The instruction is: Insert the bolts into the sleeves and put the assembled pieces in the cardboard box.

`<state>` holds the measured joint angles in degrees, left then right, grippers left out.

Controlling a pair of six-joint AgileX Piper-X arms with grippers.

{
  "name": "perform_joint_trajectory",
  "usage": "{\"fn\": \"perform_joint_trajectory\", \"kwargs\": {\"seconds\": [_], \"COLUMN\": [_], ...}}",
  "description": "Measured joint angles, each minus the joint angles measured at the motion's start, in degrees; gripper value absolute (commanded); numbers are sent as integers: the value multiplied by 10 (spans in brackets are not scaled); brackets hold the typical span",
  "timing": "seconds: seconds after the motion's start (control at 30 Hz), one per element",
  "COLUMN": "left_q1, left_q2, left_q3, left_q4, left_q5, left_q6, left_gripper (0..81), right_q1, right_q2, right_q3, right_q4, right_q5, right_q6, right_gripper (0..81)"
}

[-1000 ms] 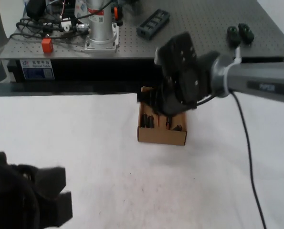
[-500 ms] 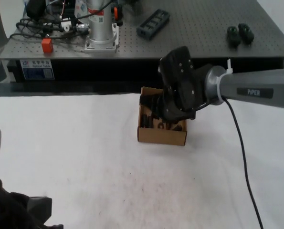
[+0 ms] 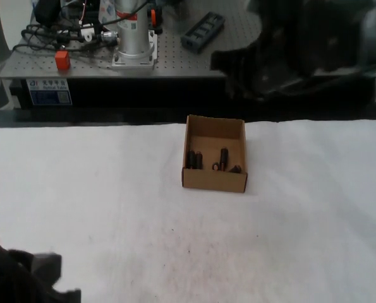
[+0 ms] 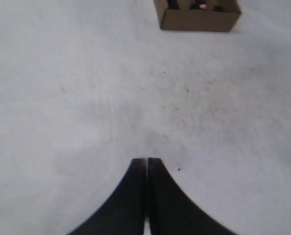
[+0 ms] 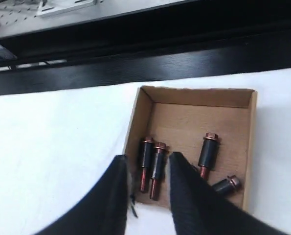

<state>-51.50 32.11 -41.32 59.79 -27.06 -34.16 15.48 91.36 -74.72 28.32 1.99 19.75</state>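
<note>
The cardboard box (image 3: 213,178) stands open on the white cloth, mid-bench. Several bolts in black sleeves (image 5: 152,166) lie on its floor, two side by side and two further along. My right gripper (image 5: 147,157) hangs open and empty above the box's (image 5: 199,96) near corner. In the high view the right arm (image 3: 289,50) is a dark blur high at the back right. My left gripper (image 4: 147,162) is shut on nothing, low over bare cloth, well short of the box (image 4: 196,20). The left arm (image 3: 17,281) sits at the front left corner.
Behind the cloth runs a perforated metal bench (image 3: 251,38) carrying a metal post (image 3: 134,31), cables, an orange block (image 3: 62,59) and a black tray (image 3: 202,30). A dark ledge (image 5: 135,63) borders the cloth just past the box.
The right arm has lifted off the box and pulled up toward the back right, uncovering the box. The left arm has sunk lower toward the front left corner.
</note>
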Motion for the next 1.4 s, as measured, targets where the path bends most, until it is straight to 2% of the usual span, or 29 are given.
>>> {"fn": "perform_joint_trajectory", "kwargs": {"seconds": [0.07,0.13,0.17,0.23,0.27,0.33,0.4,0.7,1.4], "left_q1": [0,0,0,0,0,0,0,0,0], "left_q2": [-26,-58,-73,-126,-141,-164,-173,-186,-186], "left_q3": [45,95,119,205,230,266,280,326,330], "left_q4": [-55,-114,-146,-233,-256,-286,-296,-316,-314], "left_q5": [-40,-11,8,59,67,75,78,83,83], "left_q6": [0,0,0,0,0,0,0,0,0], "left_gripper": [12,11,4,6,6,6,6,6,6], "right_q1": [0,0,0,0,0,0,0,0,0], "right_q2": [-103,-218,-338,-434,-440,-523,-542,-546,-546], "right_q3": [84,179,273,365,365,495,550,604,659], "right_q4": [9,11,11,8,8,-2,-29,-49,-84], "right_q5": [-2,-2,-3,-7,-7,-41,-47,-50,-13], "right_q6": [-16,-19,-23,-33,-33,-37,-37,-27,-16], "right_gripper": [144,124,113,91,83,70,68,68,68]}}
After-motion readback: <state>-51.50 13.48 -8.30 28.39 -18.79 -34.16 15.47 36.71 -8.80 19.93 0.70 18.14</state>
